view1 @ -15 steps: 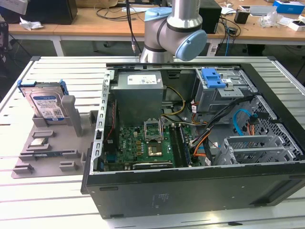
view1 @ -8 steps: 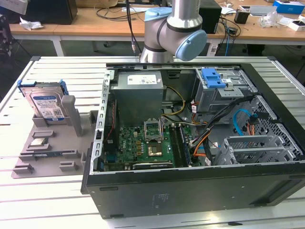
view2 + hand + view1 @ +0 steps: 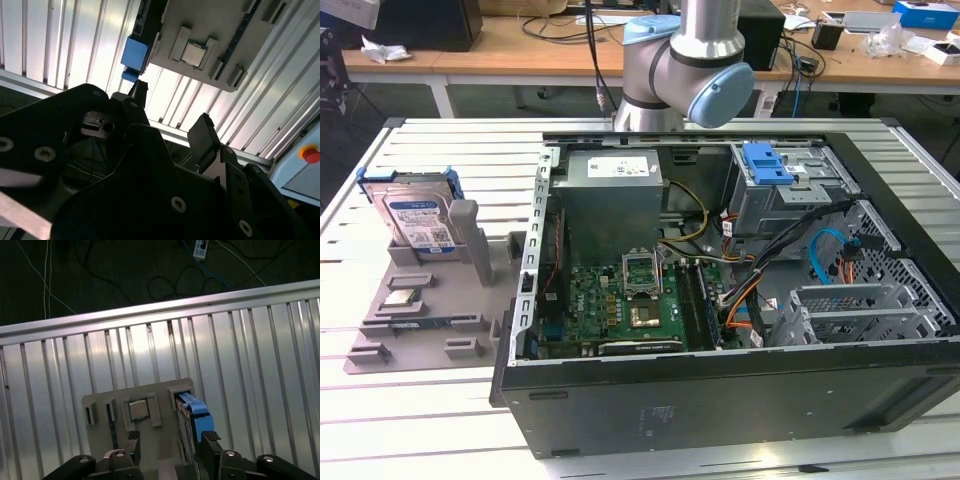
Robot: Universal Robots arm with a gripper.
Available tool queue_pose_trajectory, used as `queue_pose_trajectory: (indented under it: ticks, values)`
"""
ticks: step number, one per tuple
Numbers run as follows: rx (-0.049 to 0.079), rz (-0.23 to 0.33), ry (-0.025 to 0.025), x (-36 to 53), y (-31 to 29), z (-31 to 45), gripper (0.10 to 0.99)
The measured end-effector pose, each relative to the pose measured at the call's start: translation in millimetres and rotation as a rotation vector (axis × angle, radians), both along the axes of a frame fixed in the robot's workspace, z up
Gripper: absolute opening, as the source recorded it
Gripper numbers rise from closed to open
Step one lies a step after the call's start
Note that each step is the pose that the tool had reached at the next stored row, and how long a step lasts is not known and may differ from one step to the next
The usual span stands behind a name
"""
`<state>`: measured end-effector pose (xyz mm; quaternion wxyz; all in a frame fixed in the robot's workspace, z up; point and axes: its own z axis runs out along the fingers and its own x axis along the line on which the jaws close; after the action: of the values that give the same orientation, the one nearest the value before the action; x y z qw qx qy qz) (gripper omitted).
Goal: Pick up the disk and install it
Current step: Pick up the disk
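Ribbed aluminium tabletop carries the work, with wooden benches and loose cables far behind it. The disk stands on edge in a slot at the far end of a grey fixture tray at the exterior view's left, with its blue carrier around it and its label facing the camera. A square processor chip lies in a tray pocket nearer the camera. To the exterior view's right of the tray, just beside it, sits an open computer case with its green motherboard, grey power supply box and a drive cage with a blue latch. The arm rises at the far side of the case, and its pale blue joint cap shows there. The first wrist view looks straight down on the tray: the hand hangs well above it with its two dark fingertips set wide apart and nothing between them. The disk shows there only as a thin blue-capped edge that lines up close to one fingertip, and the chip lies towards the other. The second wrist view looks past the hand at a slant; it shows the blue end of the disk and the chip beyond the spread fingers, and a red button off the tabletop's edge. The hand does not touch the disk.
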<state>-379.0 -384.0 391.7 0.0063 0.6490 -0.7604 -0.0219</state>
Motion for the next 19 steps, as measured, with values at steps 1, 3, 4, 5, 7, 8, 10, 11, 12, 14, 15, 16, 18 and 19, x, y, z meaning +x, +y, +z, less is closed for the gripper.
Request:
queue_pose_trajectory:
  ticks: [1, 3, 4, 5, 7, 8, 10, 11, 12, 14, 15, 16, 18, 19]
  values:
    - [0.000, 0.001, 0.0002, 0.5, 3.1, 0.1, 0.600]
    - [0.000, 0.002, 0.0002, 0.7, 7.6, 0.1, 0.600]
    - [0.000, 0.002, 0.0001, 0.8, 9.5, 0.0, 0.600]
    - [0.000, 0.002, 0.0000, 0.9, 11.7, 0.0, 0.600]
    - [0.000, 0.004, 0.0000, 1.5, 21.3, 0.0, 0.600]
    - [0.000, 0.004, 0.0001, 1.7, 24.5, 0.1, 0.600]
    - [0.000, 0.005, 0.0000, 1.9, 29.4, 0.0, 0.600]
    - [0.000, 0.005, 0.0001, 1.9, 31.8, 0.0, 0.600]
    - [0.000, 0.006, 0.0001, 2.0, 34.2, 0.0, 0.600]
    - [0.000, 0.006, 0.0001, 2.1, 36.4, -0.5, 0.600]
    - [0.000, 0.007, 0.0000, 2.3, 36.7, -1.0, 0.600]
    - [0.000, 0.008, 0.0000, 2.8, 37.2, -3.4, 0.600]
    - [0.000, 0.009, 0.0000, 3.1, 37.7, -6.8, 0.600]
    - [-0.001, 0.013, 0.0001, 3.5, 37.9, -10.2, 0.600]
